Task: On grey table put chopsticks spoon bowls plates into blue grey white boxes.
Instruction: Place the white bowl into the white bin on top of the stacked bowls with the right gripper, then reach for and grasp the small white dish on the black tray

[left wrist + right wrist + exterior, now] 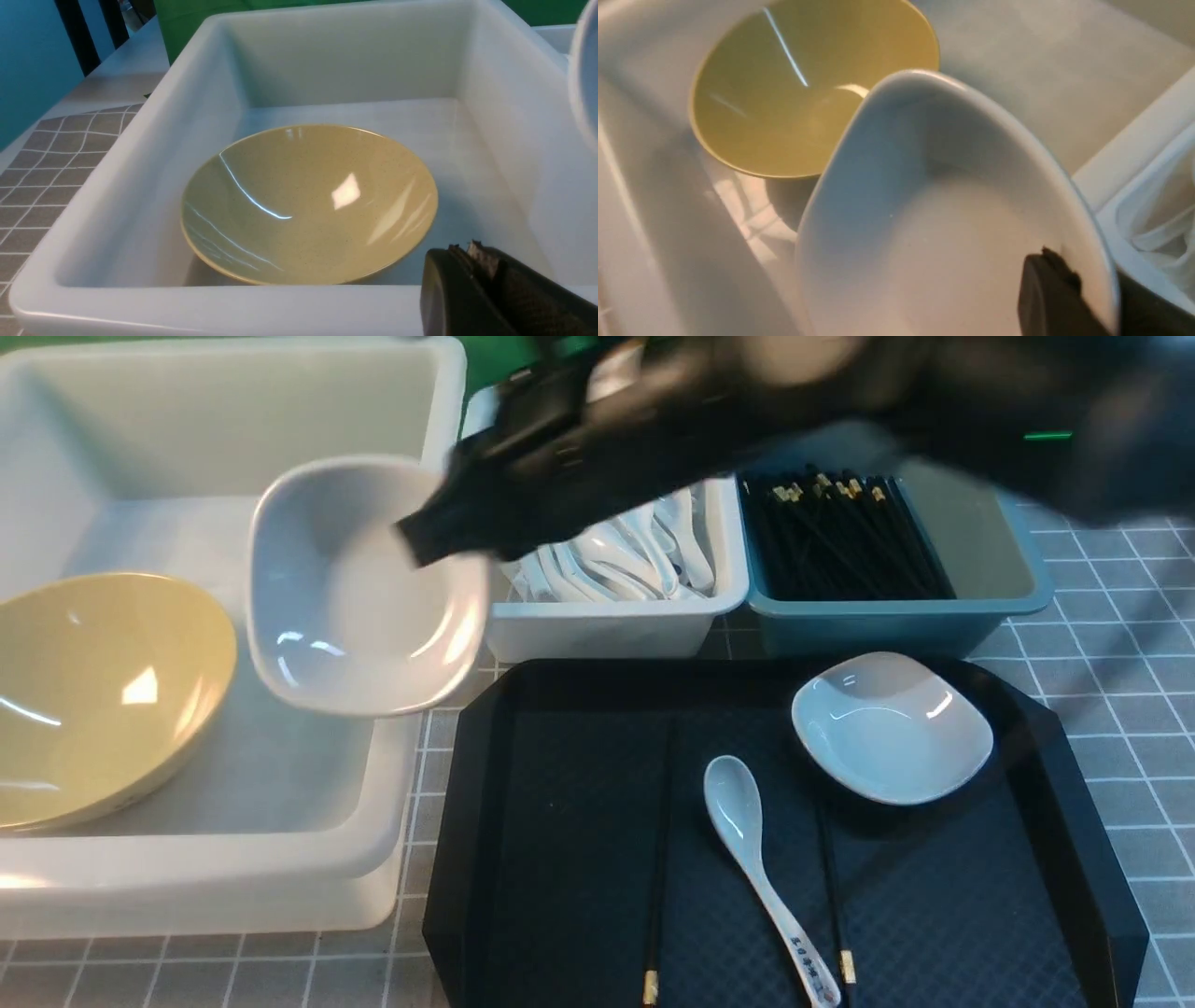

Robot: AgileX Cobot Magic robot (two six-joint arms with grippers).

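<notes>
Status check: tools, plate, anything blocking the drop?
Right tool shut on held plate, over white tub. Left tool shut, empty, by tub's rim. Yellow bowl in tub beside drop spot. Second plate, spoon, chopsticks on black tray.

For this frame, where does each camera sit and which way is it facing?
Front: between the arms, facing forward and down at the tub and black tray; the right arm crosses it.
Left wrist: at the tub's edge, facing the yellow bowl; shut left gripper shows.
Right wrist: above the held white plate; right gripper shows.
Shared: both wrist views show the yellow bowl.
</notes>
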